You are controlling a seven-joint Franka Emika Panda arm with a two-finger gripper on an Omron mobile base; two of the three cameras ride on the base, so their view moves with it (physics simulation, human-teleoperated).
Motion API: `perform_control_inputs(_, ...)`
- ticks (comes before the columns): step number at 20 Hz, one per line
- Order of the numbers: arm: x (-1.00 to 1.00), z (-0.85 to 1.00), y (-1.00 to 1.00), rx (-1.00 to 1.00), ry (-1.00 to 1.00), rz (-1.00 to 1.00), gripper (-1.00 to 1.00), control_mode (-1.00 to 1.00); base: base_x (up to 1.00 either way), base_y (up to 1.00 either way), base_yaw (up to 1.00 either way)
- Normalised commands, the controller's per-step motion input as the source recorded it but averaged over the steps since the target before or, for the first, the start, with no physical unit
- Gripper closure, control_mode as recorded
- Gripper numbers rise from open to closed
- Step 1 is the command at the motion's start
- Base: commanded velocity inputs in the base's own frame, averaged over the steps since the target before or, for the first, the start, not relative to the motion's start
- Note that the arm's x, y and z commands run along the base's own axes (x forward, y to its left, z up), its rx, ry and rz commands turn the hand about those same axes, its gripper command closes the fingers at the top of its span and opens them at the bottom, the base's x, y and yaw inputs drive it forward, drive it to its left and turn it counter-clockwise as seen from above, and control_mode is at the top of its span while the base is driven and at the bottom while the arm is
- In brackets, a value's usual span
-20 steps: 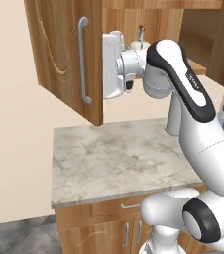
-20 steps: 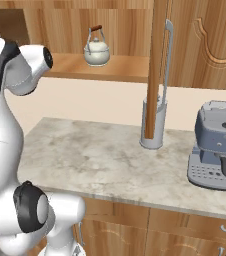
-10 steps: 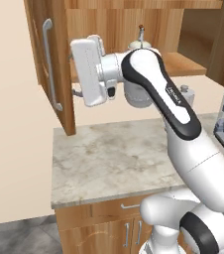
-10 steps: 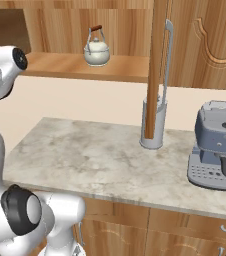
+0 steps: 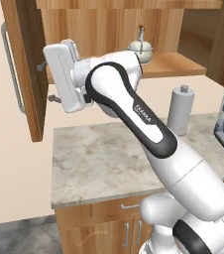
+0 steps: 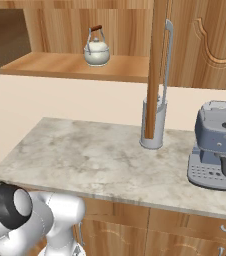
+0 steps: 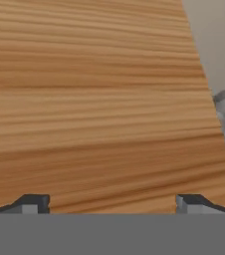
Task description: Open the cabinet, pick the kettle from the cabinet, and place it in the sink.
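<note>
Where the shelf stands bare to view, these are the readings:
Kettle: 1 small rounded cream-white kettle (image 6: pixel 96 51) with a thin upright hoop handle, standing upright on the open wooden shelf of the cabinet (image 6: pixel 75 66), well above the counter.
Cabinet: warm wood with fine straight grain; 2 doors, both swung open. The left door (image 5: pixel 22 69) is seen nearly edge-on with 1 long silver bar handle (image 5: pixel 11 69); the right door (image 6: pixel 157 65) is also edge-on, with its own long silver bar.
Gripper: the gripper (image 7: pixel 112 203) faces the smooth grained inner face of the left door at close range; its 2 dark fingertips (image 7: pixel 32 203) sit wide apart with nothing between them.
Arm: glossy white shells with dark joints, reaching up and left toward that door.
Counter: 1 marble-like slab (image 6: pixel 90 160), mottled grey and beige.
Canister: 1 grey cylindrical canister (image 5: pixel 180 110) with a knob, upright on the counter below the shelf.
Coffee machine: 1 blue-grey machine (image 6: pixel 218 145), boxy, right of the canister.
Base cabinets: wooden, with short silver handles (image 5: pixel 132 233).
</note>
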Motion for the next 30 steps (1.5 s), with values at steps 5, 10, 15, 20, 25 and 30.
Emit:
perform_control_inputs(5,0.00,-0.05,0.21,-0.11,0.10,-0.18,-1.00,-1.00,0.00,0.00,0.00)
perform_control_inputs(10,0.00,-0.01,0.00,-0.06,0.13,-0.15,-1.00,-1.00,0.00,0.00,0.00)
perform_control_inputs(15,0.02,-0.07,-0.28,-0.08,0.22,-0.17,-1.00,-1.00,0.00,0.00,0.00)
perform_control_inputs(20,0.00,-0.03,-0.57,-0.07,0.12,-0.12,-1.00,-1.00,0.00,0.00,0.00)
perform_control_inputs(25,-0.04,0.00,-0.58,-0.04,0.01,-0.03,-1.00,-1.00,0.00,0.00,0.00)
perform_control_inputs(30,-0.02,0.00,-0.57,-0.04,-0.02,0.00,-1.00,-1.00,0.00,0.00,0.00)
